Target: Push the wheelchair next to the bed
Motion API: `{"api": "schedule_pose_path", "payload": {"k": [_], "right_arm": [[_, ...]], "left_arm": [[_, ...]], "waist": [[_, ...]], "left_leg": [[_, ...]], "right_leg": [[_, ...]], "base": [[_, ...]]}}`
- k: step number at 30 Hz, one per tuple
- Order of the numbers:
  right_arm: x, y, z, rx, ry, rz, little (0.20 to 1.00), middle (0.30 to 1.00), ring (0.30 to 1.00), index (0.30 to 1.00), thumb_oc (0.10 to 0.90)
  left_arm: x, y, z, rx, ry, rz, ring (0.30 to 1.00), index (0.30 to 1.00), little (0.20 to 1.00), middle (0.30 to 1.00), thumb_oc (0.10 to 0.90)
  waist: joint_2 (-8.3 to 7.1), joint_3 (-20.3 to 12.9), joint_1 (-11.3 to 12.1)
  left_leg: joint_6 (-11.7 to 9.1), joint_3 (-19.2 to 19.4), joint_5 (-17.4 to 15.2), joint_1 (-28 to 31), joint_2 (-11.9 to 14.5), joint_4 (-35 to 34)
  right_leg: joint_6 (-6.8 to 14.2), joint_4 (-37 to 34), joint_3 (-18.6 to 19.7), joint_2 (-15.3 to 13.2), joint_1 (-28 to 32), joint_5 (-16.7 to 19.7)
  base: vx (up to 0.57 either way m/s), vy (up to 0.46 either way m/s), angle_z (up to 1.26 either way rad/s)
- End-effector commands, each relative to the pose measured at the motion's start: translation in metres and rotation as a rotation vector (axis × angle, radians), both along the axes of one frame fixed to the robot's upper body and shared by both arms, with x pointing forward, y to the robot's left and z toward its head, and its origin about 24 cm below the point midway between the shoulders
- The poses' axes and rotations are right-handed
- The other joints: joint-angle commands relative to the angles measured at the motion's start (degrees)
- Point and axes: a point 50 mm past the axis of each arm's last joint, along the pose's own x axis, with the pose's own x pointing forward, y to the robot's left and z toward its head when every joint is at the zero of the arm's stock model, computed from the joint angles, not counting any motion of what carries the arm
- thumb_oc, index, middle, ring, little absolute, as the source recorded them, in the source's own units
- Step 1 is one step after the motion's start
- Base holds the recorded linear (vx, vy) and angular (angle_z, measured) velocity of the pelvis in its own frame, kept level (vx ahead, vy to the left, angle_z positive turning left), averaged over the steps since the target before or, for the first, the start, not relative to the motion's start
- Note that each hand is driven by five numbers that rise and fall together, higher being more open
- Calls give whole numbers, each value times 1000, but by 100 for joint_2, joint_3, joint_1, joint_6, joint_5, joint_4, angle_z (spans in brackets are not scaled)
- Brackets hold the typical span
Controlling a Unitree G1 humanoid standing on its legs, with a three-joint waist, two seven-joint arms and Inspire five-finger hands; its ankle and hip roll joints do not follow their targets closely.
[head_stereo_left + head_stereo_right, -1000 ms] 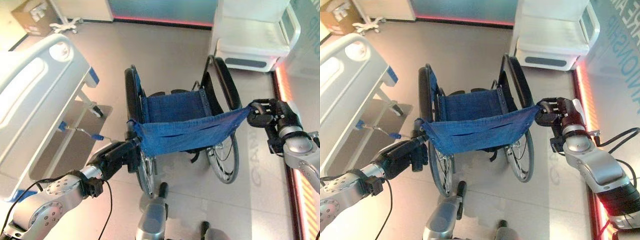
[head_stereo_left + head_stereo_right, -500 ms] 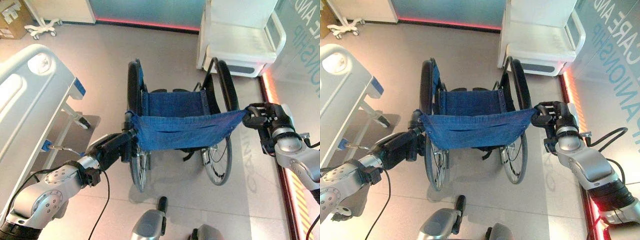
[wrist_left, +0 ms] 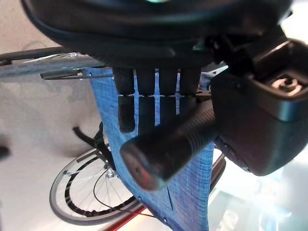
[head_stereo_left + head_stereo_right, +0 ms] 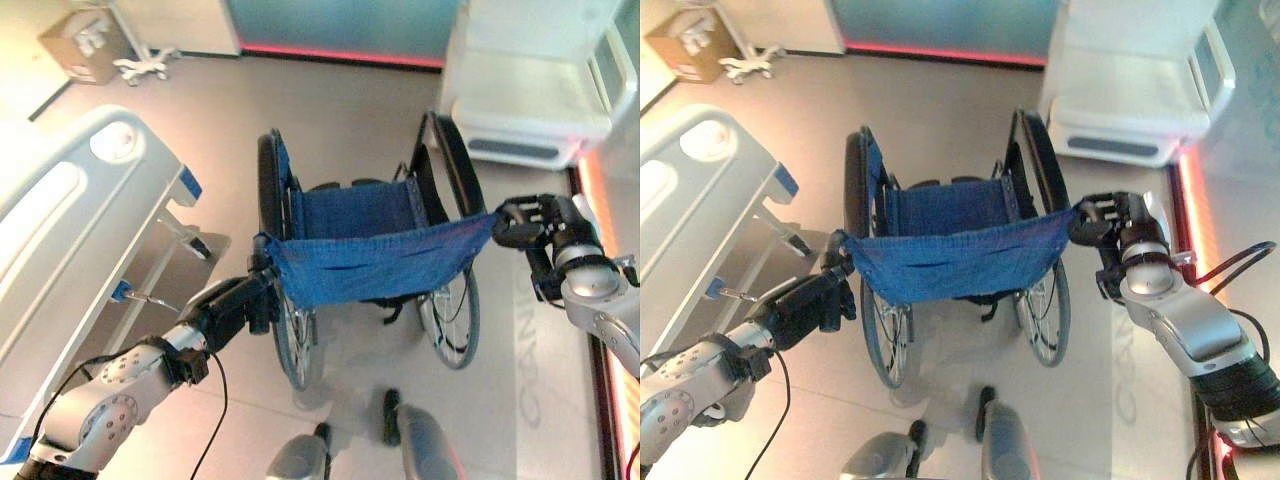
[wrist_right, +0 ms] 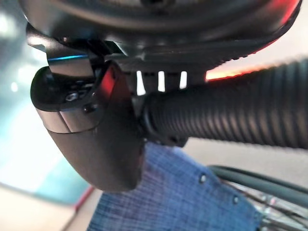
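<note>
The wheelchair [image 4: 370, 255], with a blue cloth seat and back and black wheels, stands on the floor in front of me, facing away. The white bed [image 4: 70, 230] with blue corner caps lies to its left, with a gap of floor between them. My left hand [image 4: 235, 305] is curled round the left push handle [image 3: 168, 144]. My right hand [image 4: 540, 225] is curled round the ribbed right push handle [image 5: 231, 115]. Both handles sit at the top corners of the blue back cloth [image 4: 955, 260].
A white padded chair [image 4: 530, 90] stands well ahead of the wheelchair, to the right. A cardboard box [image 4: 85, 45] and a wheeled stand base [image 4: 145, 65] sit at the far left. A red light strip [image 4: 340, 55] runs along the far wall's foot.
The whole picture has swayed with the camera. Both hands keep their hold on the handles, and the wheelchair stands about as far from the bed as before.
</note>
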Motion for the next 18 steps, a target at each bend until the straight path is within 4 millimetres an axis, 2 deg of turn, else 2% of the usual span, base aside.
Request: {"api": "schedule_pose_path", "payload": {"k": [1, 2, 3, 4, 5, 6, 7, 8, 12, 13, 14, 15, 16, 18], "right_arm": [[9, 15, 37, 26, -97, 168, 300, 300, 300, 300, 400], [8, 16, 39, 35, -95, 172, 300, 300, 300, 300, 400], [8, 16, 39, 36, -96, 171, 300, 300, 300, 300, 400], [4, 17, 41, 44, -94, 180, 300, 300, 300, 300, 400], [3, 17, 41, 47, -95, 181, 300, 300, 300, 300, 400], [3, 18, 44, 52, -97, 187, 300, 300, 300, 300, 400], [5, 19, 44, 57, -100, 193, 300, 300, 300, 300, 400], [9, 20, 43, 61, -100, 204, 300, 300, 300, 300, 400], [13, 26, 26, 48, -73, 251, 300, 300, 300, 300, 400], [13, 26, 24, 47, -70, 255, 300, 300, 300, 300, 400], [11, 26, 18, 40, -68, 265, 300, 300, 300, 300, 400], [11, 25, 17, 40, -68, 265, 300, 300, 300, 300, 400], [11, 27, 13, 41, -69, 281, 300, 300, 300, 300, 400], [12, 31, 9, 51, -67, 307, 300, 300, 300, 300, 400]], "left_arm": [[20, 44, 67, 110, -316, 218, 300, 300, 300, 300, 400], [18, 46, 69, 115, -316, 218, 300, 300, 300, 300, 400], [18, 46, 69, 115, -316, 218, 300, 300, 300, 300, 400], [15, 50, 72, 125, -322, 226, 300, 300, 300, 300, 400], [14, 51, 73, 126, -323, 228, 300, 300, 300, 300, 400], [11, 57, 76, 133, -328, 233, 300, 300, 300, 300, 400], [9, 60, 77, 141, -327, 237, 300, 300, 300, 300, 400], [9, 62, 75, 144, -324, 243, 300, 300, 300, 300, 400], [6, 58, 59, 134, -306, 268, 300, 300, 300, 300, 400], [6, 57, 57, 133, -305, 270, 300, 300, 300, 300, 400], [5, 55, 55, 127, -307, 280, 300, 300, 300, 300, 400], [5, 54, 55, 127, -307, 280, 300, 300, 300, 300, 400], [6, 55, 56, 125, -312, 291, 300, 300, 300, 300, 400], [5, 60, 59, 123, -313, 310, 300, 300, 300, 300, 400]], "waist": [[-267, -484, 242], [-254, -421, 316], [-267, -425, 315], [-316, -382, 392], [-288, -372, 422], [-295, -339, 527], [-254, -336, 620], [-175, -331, 704], [40, -313, 905], [42, -307, 917], [77, -329, 961], [67, -322, 972], [70, -411, 1004], [15, -528, 1073]], "left_leg": [[21, 591, 1919, -299, -518, 2628], [132, 673, 1650, -582, -526, 2696], [138, 681, 1665, -596, -536, 2690], [302, 772, 1423, -800, -552, 2193], [323, 776, 1415, -822, -504, 1753], [421, 866, 1334, -857, -464, 852], [404, 923, 1465, -859, -376, 119], [306, 998, 1755, -994, -269, -614], [0, 1376, 2589, -1240, -7, -2584], [-8, 1414, 2629, -1236, -8, -2729], [-19, 1550, 2677, -1281, 20, -3077], [-17, 1562, 2679, -1259, 10, -3092], [69, 1609, 2511, -1194, -16, -3127], [219, 1451, 2343, -1033, -102, -2937]], "right_leg": [[231, -1754, -121, -38, 866, 1093], [227, -1714, -115, 71, 1054, 1003], [229, -1717, -112, 59, 1042, 1012], [258, -1743, -106, 117, 1224, 967], [268, -1746, -100, 173, 1274, 937], [284, -1796, -41, 255, 1438, 862], [277, -1822, 12, 370, 1568, 735], [240, -1864, 34, 520, 1746, 600], [198, -2008, 196, 851, 2489, 210], [199, -2014, 229, 859, 2577, 165], [198, -1975, 330, 916, 2861, -59], [202, -1968, 334, 902, 2870, -71], [249, -1797, 399, 890, 2999, -240], [404, -1340, 454, 811, 3076, -235]], "base": [[467, -278, 33], [289, -166, -10], [434, -184, -26], [315, -105, -14], [541, -148, 3], [430, -45, 19], [559, -43, 17], [491, 25, -2], [522, 77, -16], [645, 103, -42], [416, 66, -27], [684, 119, -29], [497, 82, -14], [572, 92, -39]]}}
